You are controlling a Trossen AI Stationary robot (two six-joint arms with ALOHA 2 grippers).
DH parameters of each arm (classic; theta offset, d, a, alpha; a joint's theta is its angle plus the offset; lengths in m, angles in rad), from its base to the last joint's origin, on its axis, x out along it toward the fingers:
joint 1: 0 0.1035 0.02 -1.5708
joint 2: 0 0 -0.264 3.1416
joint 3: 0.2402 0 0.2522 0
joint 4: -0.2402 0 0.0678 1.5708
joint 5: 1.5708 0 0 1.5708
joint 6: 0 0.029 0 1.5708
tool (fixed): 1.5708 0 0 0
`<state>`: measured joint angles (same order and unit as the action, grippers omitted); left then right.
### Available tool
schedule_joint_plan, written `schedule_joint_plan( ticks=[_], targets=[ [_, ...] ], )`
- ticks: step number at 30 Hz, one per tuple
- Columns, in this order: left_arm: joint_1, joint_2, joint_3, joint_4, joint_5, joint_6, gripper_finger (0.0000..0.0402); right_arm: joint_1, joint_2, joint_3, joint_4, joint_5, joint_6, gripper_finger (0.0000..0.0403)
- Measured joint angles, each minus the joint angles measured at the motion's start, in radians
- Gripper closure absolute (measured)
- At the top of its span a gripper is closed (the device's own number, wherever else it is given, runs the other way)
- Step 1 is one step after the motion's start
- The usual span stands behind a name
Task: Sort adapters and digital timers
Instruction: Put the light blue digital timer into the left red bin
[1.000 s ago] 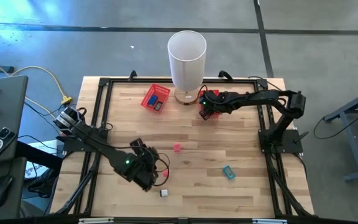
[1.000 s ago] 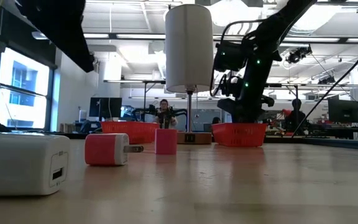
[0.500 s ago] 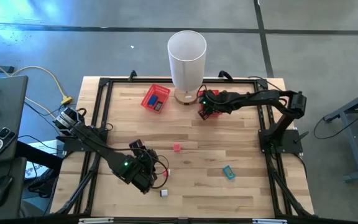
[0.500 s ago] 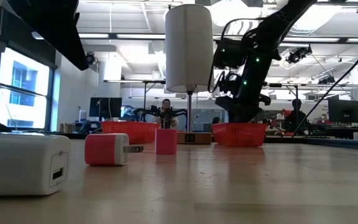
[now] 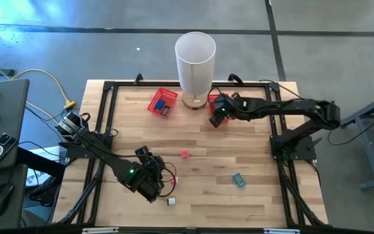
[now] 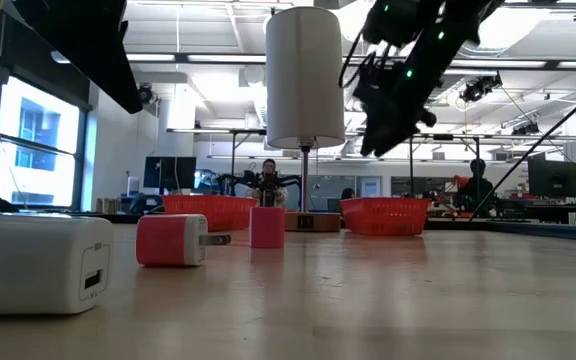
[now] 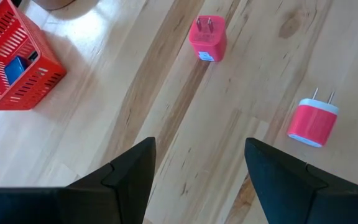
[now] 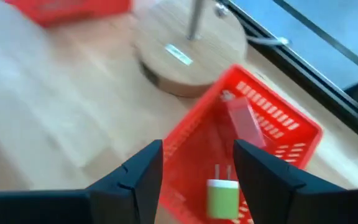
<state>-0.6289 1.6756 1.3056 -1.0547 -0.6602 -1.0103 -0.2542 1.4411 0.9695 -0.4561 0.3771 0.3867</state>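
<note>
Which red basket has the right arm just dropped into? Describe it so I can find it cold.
Start at the tall white lamp at the table's far edge. Two red baskets flank its wooden base; take the right-hand basket, under the right gripper. It holds a green adapter and a pink one, whereas the left basket holds a blue item.

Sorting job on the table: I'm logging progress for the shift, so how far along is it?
Partly done. One red basket holds a green adapter and a pink one; the other basket holds a blue timer. The right gripper hangs open and empty above its basket; the left gripper is open. Left on the table: two pink adapters, a white adapter and a blue timer.
</note>
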Motion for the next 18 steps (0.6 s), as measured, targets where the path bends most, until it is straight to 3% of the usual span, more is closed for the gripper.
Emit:
schedule_joint_plan(
  ticks=[9,18],
  targets=[
    [0.000,0.000,0.000,0.000,-0.013,0.000,0.0165,0.118,-0.078,0.000,-0.024,-0.144,0.032,0.0220],
    [0.000,0.000,0.000,0.000,-0.016,0.000,0.0165,0.172,-0.081,0.000,-0.030,-0.147,0.064,0.0218]
  ],
)
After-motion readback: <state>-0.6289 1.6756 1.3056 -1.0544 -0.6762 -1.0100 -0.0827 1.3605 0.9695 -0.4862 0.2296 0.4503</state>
